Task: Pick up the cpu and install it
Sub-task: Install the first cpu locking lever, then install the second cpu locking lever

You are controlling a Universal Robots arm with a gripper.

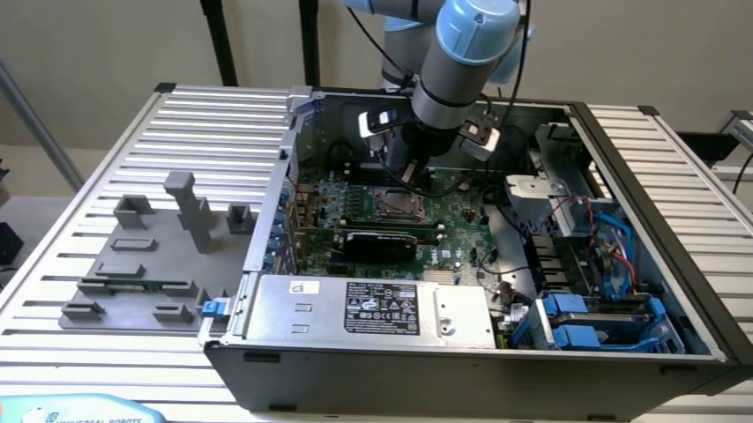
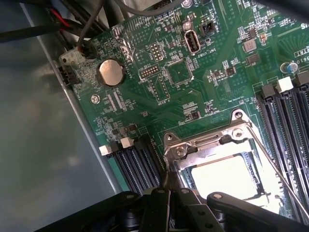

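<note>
The pale silver square cpu (image 2: pixel 227 176) lies flat inside the square metal socket frame (image 2: pixel 219 145) on the green motherboard (image 2: pixel 159 72), which sits in the open grey computer case (image 1: pixel 471 352) on the ribbed metal surface (image 1: pixel 106 176). The black tool (image 2: pixel 169 193) hangs just above the frame's edge, its fingers pressed together on nothing, the chip right beside their tips and apart from them. In the exterior view the tool (image 1: pixel 414 181) stands at the far edge of the socket frame (image 1: pixel 394 204).
</note>
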